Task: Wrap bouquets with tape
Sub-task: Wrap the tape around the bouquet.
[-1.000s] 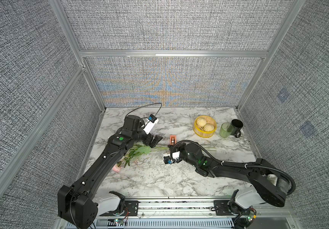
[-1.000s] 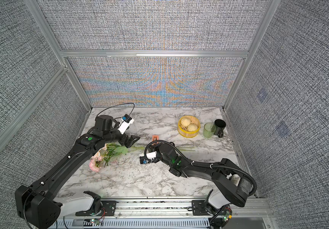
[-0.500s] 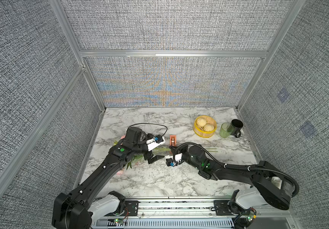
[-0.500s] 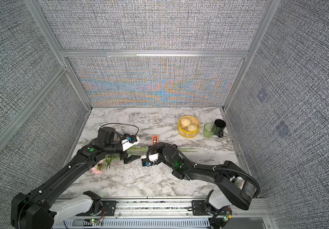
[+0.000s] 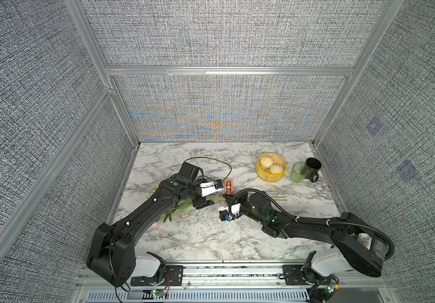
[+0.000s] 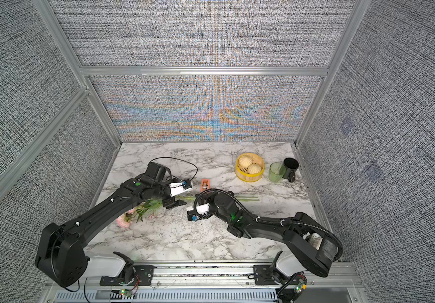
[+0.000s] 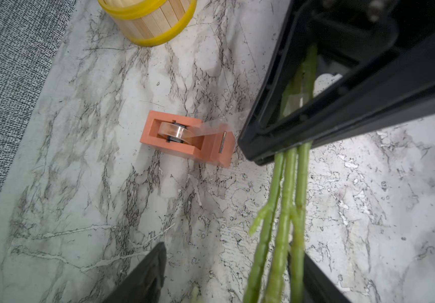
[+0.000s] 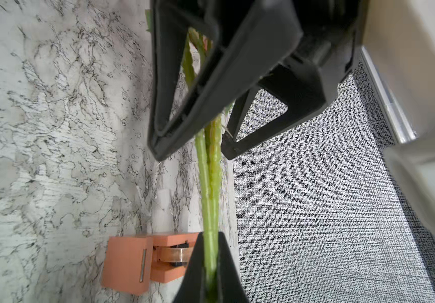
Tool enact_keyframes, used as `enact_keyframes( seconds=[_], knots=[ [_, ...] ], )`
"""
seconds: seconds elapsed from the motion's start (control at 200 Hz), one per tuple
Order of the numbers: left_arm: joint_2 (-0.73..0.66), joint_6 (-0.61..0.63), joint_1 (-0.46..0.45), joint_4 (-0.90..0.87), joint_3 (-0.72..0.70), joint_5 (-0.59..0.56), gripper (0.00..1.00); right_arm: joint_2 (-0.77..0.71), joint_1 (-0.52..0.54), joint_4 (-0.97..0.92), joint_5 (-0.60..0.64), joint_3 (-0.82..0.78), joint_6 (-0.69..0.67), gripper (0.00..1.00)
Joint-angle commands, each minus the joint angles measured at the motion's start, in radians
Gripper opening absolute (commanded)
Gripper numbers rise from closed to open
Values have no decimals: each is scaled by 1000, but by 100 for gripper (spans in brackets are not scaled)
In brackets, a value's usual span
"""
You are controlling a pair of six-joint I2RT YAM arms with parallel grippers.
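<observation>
The bouquet (image 5: 182, 210) has its pink blooms (image 6: 123, 223) at the left and its long green stems (image 7: 287, 210) running right, held up above the marble. My right gripper (image 8: 209, 262) is shut on the stems (image 8: 208, 183). In a top view it (image 5: 227, 199) sits just in front of the tape (image 5: 228, 185), a salmon-orange dispenser (image 7: 185, 137) with a clear roll. My left gripper (image 7: 233, 278) straddles the same stems a little nearer the leaves. Its jaws stand apart, with the stems lying close to one finger. In both top views it (image 5: 206, 203) (image 6: 175, 203) is well above the table.
A yellow steamer basket (image 5: 269, 178) with two buns stands at the back right. A green cup (image 5: 298, 172) and a black mug (image 5: 313, 168) stand beside it. The grey side wall runs close behind the left arm. The two grippers are a short gap apart.
My left arm has swung forward and down from above the leaves to the stems, and its jaws have narrowed. The right gripper has stayed shut on the stems.
</observation>
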Motion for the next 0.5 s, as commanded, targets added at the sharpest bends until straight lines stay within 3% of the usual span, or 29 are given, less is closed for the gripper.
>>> enact_keyframes(
  seconds=[0.0, 0.13, 0.3, 0.495],
  knots=[
    [-3, 44, 0, -24, 9, -10, 49, -12, 3, -19, -44, 22, 37, 0],
    [-36, 49, 0, -14, 6, 6, 21, -40, 0, -109, -62, 33, 95, 0],
    [-53, 59, -7, 2, 10, -2, 0, -86, -6, -274, -101, 63, 167, 0],
    [-69, 78, -24, 47, -12, -39, 0, -169, -31, -456, -207, 88, 291, 11]
  ],
)
